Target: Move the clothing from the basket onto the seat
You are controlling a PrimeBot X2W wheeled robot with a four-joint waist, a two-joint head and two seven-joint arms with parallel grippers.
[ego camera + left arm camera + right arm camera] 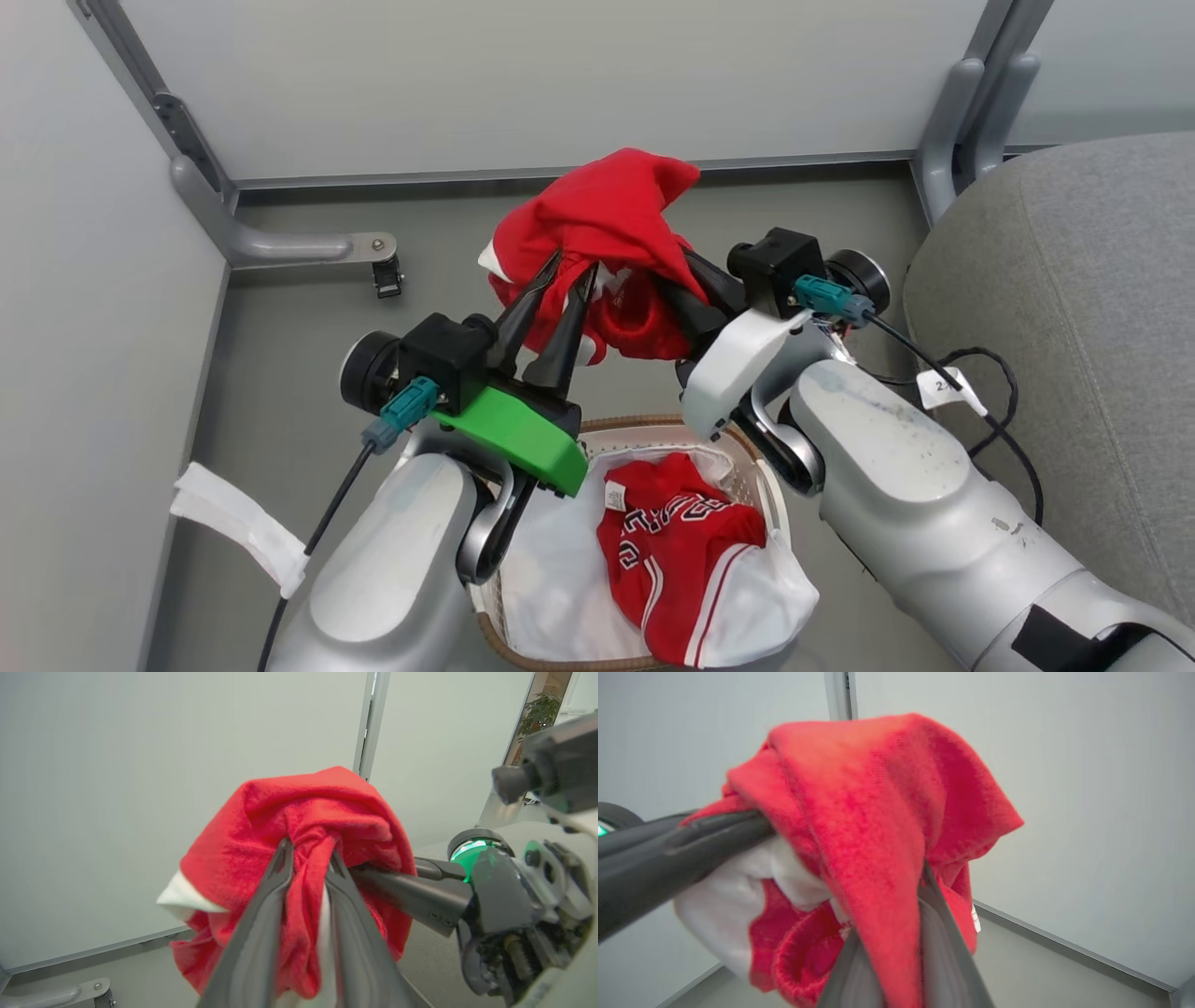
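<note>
left gripper (575,261): two long dark fingers pressed onto a bunched fold of the red fabric shorts with white trim (607,215), pinching it; bright green plastic mount (518,434) at the wrist.
right gripper (896,914): fingers closed on another fold of the same shorts, tips buried under the red cloth; comes in from the right, just beside the left gripper's fingers.
shorts: hang in the air between both grippers, above and beyond the far rim of the basket, touching neither basket nor seat; white trim (180,896) pokes out at the left side of the bundle.
red-and-white jersey with black lettering (672,551): lies crumpled in the right half of the basket, reaching its right rim.
oval white perforated plastic basket with a brown woven rim (653,425): stands on the floor between the two pale forearms.
plain white cloth liner (551,579): spreads across the left half of the basket, under the jersey.
large rounded grey upholstered seat (1074,327): stands at the right edge of the floor, near the basket, with no clothing on its visible part.
grey floor (308,308): bounded at the far and left edges by pale partition panels; grey metal panel foot (280,247) near the far left corner.
</note>
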